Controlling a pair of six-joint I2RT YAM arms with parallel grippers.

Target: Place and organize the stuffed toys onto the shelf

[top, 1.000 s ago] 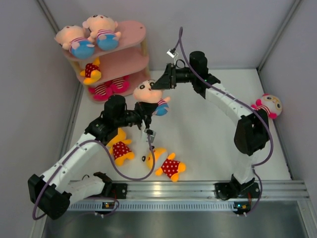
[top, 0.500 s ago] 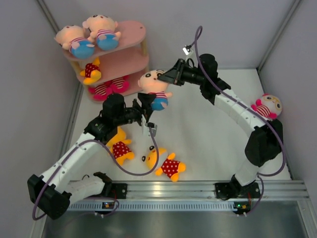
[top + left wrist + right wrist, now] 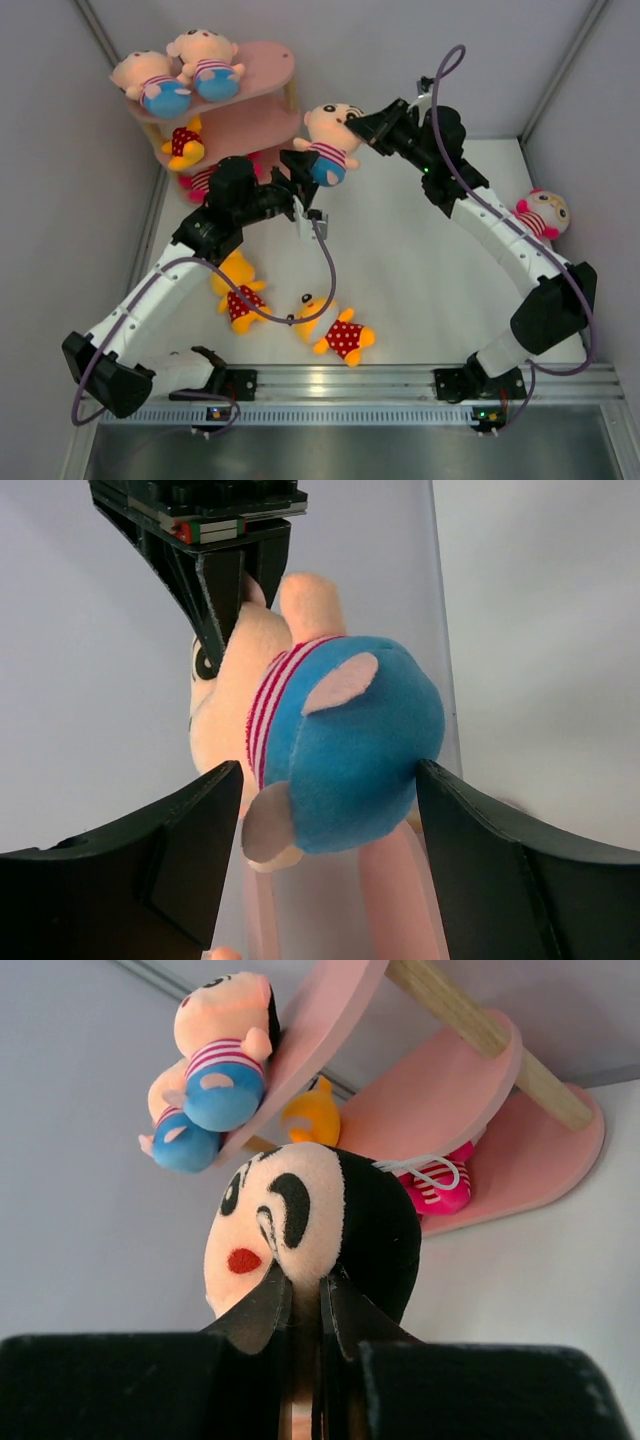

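Observation:
A boy doll (image 3: pixel 328 140) in a striped shirt and blue shorts hangs in the air to the right of the pink shelf (image 3: pixel 262 110). My right gripper (image 3: pixel 354 122) is shut on its head (image 3: pixel 300 1215). My left gripper (image 3: pixel 303 182) sits just below it, open, and its fingers (image 3: pixel 190 850) flank the blue shorts (image 3: pixel 350 740) without squeezing them. Two boy dolls (image 3: pixel 180 72) lie on the shelf's top board. A yellow bear (image 3: pixel 183 145) is on the middle board. A pink striped doll (image 3: pixel 205 180) on the bottom board is partly hidden by my left arm.
Two yellow bears (image 3: pixel 237 292) (image 3: pixel 337 330) lie on the table in front of my left arm. A pink doll (image 3: pixel 540 213) rests against the right wall. Grey walls close in on the left, back and right.
My left gripper opened and let go of the boy doll. My right gripper shut on its head and carried it up and back, level with the shelf's side.

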